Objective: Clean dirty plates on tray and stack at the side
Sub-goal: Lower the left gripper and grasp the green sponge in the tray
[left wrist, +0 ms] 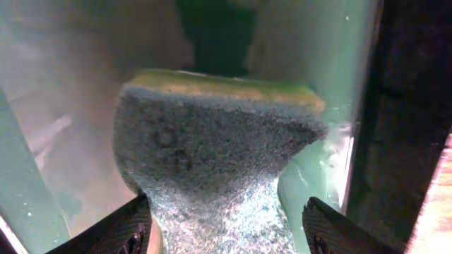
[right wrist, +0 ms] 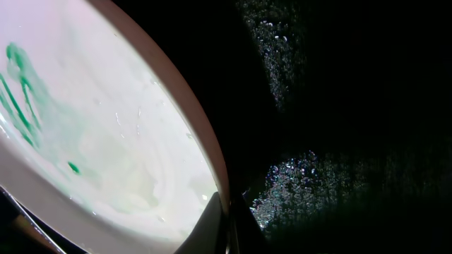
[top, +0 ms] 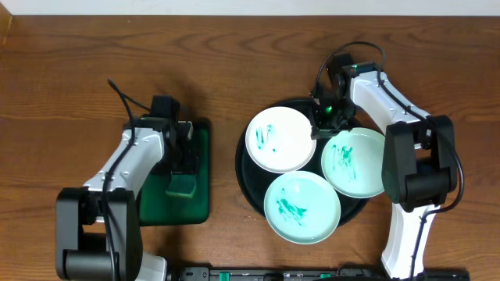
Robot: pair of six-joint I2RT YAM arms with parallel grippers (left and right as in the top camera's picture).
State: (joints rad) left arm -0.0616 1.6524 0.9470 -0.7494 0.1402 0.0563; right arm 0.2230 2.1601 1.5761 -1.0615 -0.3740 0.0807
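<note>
From overhead, the three plates (top: 280, 139) are seen lying on the black tray (top: 248, 183), all smeared with teal and none yet stacked at the side. The left gripper (top: 184, 162) is poised over the green tray (top: 201, 204), just above the sponge (top: 182, 186). The right gripper (top: 326, 123) is set at the far edge of the black tray, where the far-left plate and the right-hand plate nearly meet. The rims there sit close together, so a neighbouring plate could be knocked if one is dragged out of that crowded spot.

In the left wrist view, the jaws are seen standing apart with the sponge between them. One fingertip (left wrist: 337, 229) is clear of it, so nothing is gripped. If the closing is made off-centre or too shallow, the soft sponge could be squeezed out or caught by one corner only. It could then be dropped on the way to the plates.

In the right wrist view, the fingers (right wrist: 210, 229) are pressed together right at the rim of a smeared plate (right wrist: 106, 134). Whether the rim is actually nipped cannot be told. With so thin a purchase on a smooth edge, the plate could be tipped or let slip when it is lifted or steadied.
</note>
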